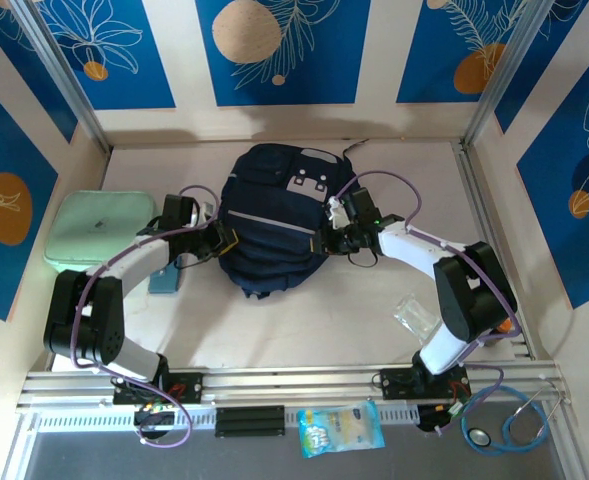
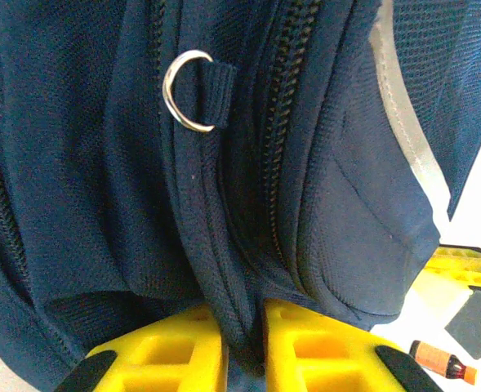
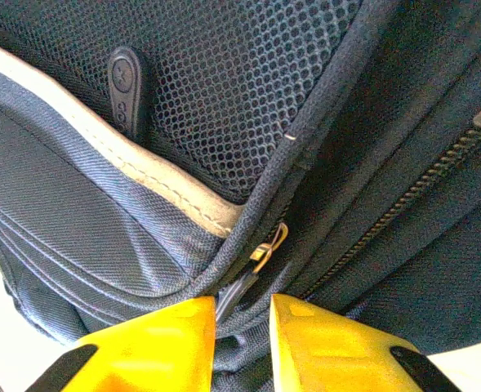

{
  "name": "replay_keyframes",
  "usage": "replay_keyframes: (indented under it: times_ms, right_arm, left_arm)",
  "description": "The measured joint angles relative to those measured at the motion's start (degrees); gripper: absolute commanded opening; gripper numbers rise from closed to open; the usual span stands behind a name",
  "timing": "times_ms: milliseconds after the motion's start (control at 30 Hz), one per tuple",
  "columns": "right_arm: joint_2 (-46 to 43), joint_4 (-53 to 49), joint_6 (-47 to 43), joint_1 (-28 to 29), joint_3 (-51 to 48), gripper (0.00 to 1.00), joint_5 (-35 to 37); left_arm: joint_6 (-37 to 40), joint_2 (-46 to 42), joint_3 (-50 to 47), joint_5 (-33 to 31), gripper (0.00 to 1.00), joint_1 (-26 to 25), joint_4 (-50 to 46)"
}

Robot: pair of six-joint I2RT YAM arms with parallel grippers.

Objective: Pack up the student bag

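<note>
The bag (image 1: 269, 225) sits mid-table, long axis running front to back, between both arms. Left gripper (image 2: 242, 339) pinches the bag's side seam (image 2: 216, 261). Right gripper (image 3: 242, 327), jaws narrow, straddles the zip pull (image 3: 255, 265) just ahead, grip unclear.

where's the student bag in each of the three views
top external: student bag at table centre, between the arms.
left wrist: navy side close up, above the left fingers.
right wrist: mesh and zipper close up, above the right fingers.
shared landmark: light grey stripe across the bag.
</note>
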Motion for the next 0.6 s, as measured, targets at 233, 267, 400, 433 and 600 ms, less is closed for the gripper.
replay_keyframes:
  times_ms: [233,267,400,433,600]
  right_arm:
    - [-0.1,3.0,6.7,1.2,-0.5,0.19,1.2]
    - [-0.2,4.2,7.3,1.2,-1.0,0.16,1.2]
    - [-1.0,7.3,7.8,1.2,-2.4,0.14,0.6]
    - [-1.2,7.7,7.7,1.2,-2.5,0.14,0.3]
    - [-2.2,8.2,6.7,1.3,-2.6,0.18,0.1]
  left_arm:
    - [0.0,0.0,0.0,-0.9,0.17,0.0,0.4]
    - [0.0,0.0,0.0,-1.0,0.17,0.0,0.5]
    - [0.5,-0.1,0.0,-1.9,0.21,0.0,0.0]
    - [1.0,-0.3,0.0,-2.5,0.26,0.0,-0.5]
    - [3.5,-5.2,0.1,-7.2,0.41,0.0,-6.3]
